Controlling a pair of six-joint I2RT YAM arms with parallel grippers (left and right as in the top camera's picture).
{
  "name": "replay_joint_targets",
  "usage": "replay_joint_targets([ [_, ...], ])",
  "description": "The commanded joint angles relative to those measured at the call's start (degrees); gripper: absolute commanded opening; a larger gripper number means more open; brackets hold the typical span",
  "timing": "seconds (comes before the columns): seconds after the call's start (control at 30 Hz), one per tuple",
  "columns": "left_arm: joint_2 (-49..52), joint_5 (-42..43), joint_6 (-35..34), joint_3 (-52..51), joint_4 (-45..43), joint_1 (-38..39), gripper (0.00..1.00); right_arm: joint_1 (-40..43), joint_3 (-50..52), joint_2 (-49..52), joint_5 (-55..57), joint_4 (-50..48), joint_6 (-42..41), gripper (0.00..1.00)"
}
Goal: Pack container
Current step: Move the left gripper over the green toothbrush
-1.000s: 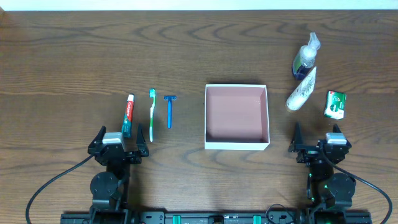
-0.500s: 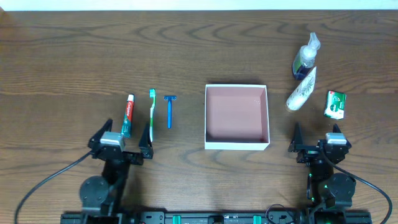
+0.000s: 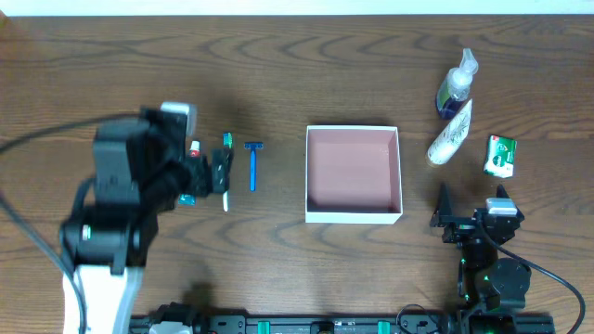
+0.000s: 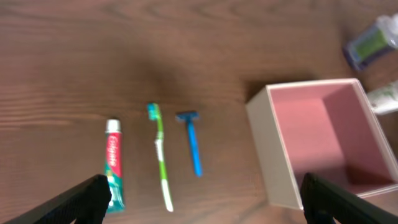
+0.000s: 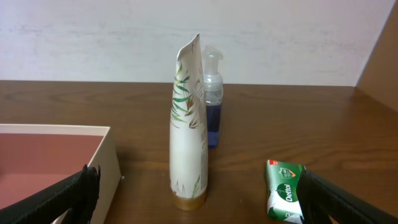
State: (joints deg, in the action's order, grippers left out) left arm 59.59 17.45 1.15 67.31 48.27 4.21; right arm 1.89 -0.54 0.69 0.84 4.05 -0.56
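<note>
Brown surface (image 3: pixel 93 74) is bearing the empty container (image 4: pixel 272 155); left jaws, released like right jaws, are hovering above toothpaste (image 4: pixel 112 165), likely needing descent to grasp.

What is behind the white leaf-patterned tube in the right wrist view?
A pump bottle of blue liquid stands behind the white tube; the tube covers its left side.

Robot lab: cabled arms (image 3: pixel 121 199) at wooden table (image 3: pixel 306 65).

Soft even light, faint shadows; left wrist view blurs the container (image 4: pixel 314 134) (right wrist view sharp).
</note>
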Motion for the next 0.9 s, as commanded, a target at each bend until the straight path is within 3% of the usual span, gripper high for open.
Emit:
replay_joint_targets([
  [0.0,6.4,0.6,-0.2,6.9,4.8,1.0,0.98,-0.6,0.2,-0.4,-0.3,0.2,0.9,0.99],
  [0.1,13.0,-7.5,-5.1,12.1,11.5,1.8,0.98,-0.6,0.2,-0.4,-0.2,0.2,0.9,0.99],
  [0.87,36.3,-10.3,-6.1,13.5,13.8,1.7,0.98,-0.6,0.2,-0.4,-0.2,0.2,0.9,0.99],
])
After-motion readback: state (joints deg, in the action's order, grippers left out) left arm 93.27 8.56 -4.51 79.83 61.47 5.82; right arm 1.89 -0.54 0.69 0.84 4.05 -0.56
